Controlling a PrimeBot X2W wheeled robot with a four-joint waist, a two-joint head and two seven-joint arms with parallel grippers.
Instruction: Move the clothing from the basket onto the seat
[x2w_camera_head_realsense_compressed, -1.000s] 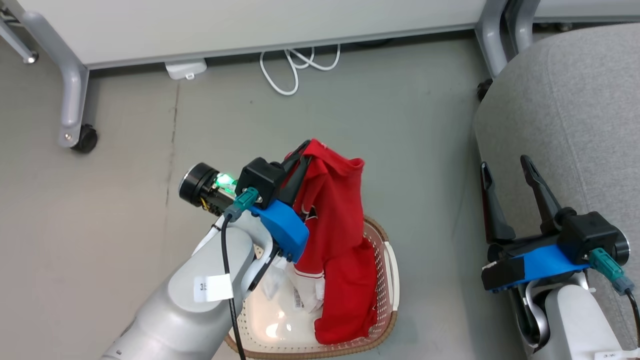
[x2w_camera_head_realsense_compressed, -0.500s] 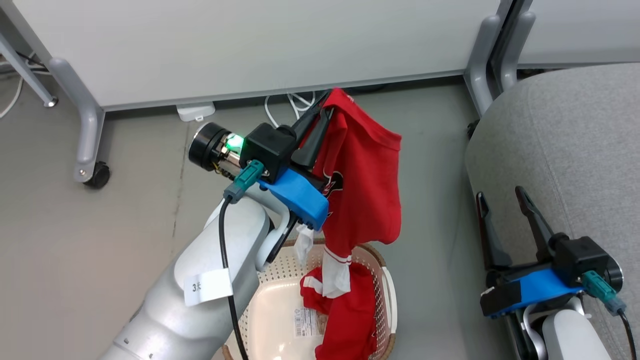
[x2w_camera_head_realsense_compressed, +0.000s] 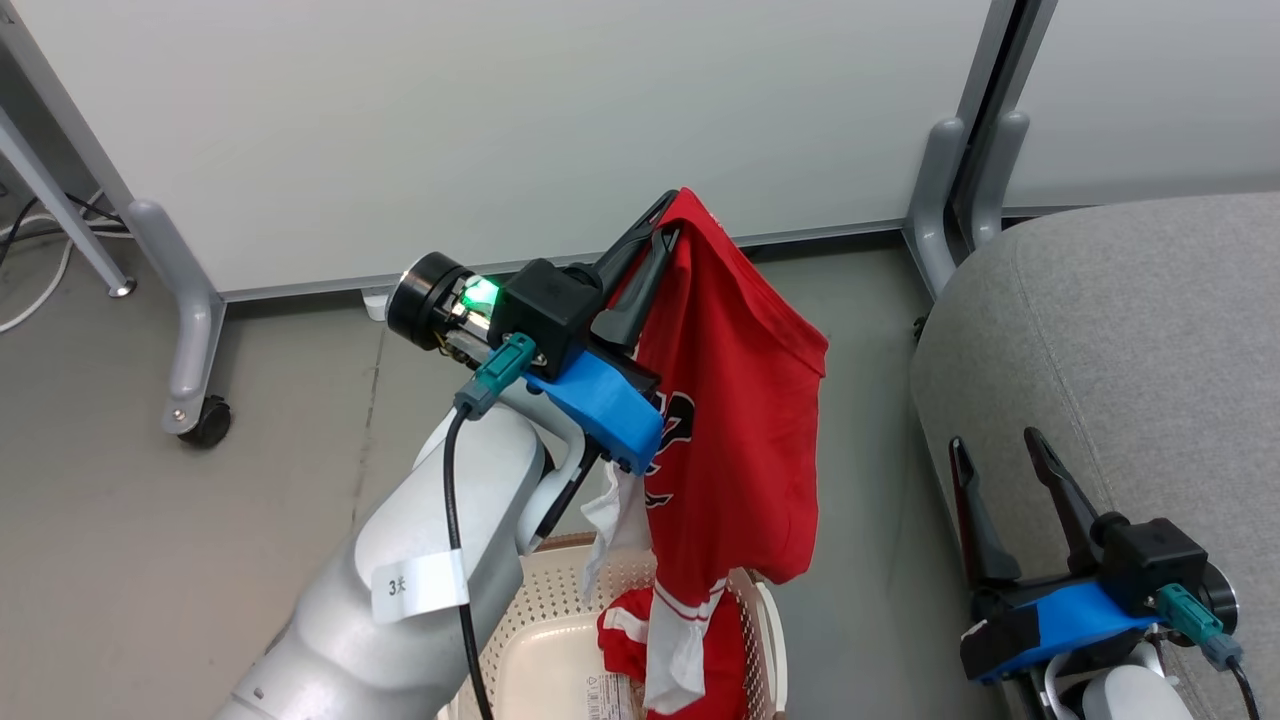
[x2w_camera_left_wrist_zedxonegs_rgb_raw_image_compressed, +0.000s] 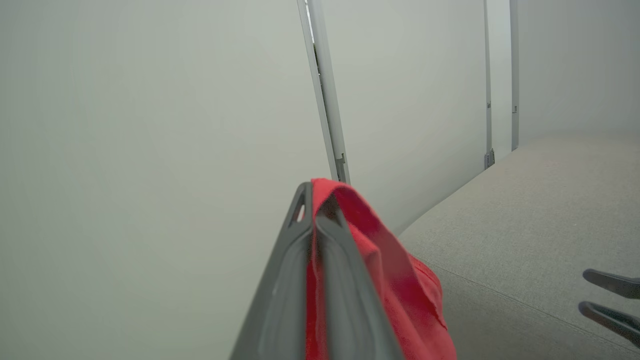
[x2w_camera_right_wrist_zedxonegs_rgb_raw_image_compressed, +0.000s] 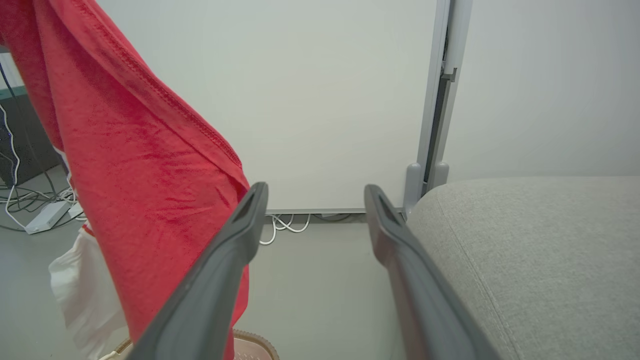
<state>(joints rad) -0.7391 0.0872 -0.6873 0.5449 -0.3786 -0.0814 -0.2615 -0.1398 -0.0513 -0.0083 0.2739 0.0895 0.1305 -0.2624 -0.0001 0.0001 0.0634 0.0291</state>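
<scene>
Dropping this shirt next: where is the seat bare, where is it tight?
The seat is bare across its top, from the white panel to its rounded edge. The floor strip between basket and seat is bare too. Tight: the seat's edge by the open right hand, and the basket under the hanging shirt.

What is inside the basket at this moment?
In the basket lie red cloth with a white band and a paper label. The hanging shirt and the left arm cover the rest.

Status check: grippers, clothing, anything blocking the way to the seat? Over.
Left gripper shut on red garment, hanging above basket, lower end reaching inside. Right gripper open, empty, beside seat. Nothing seen between garment and seat.
</scene>
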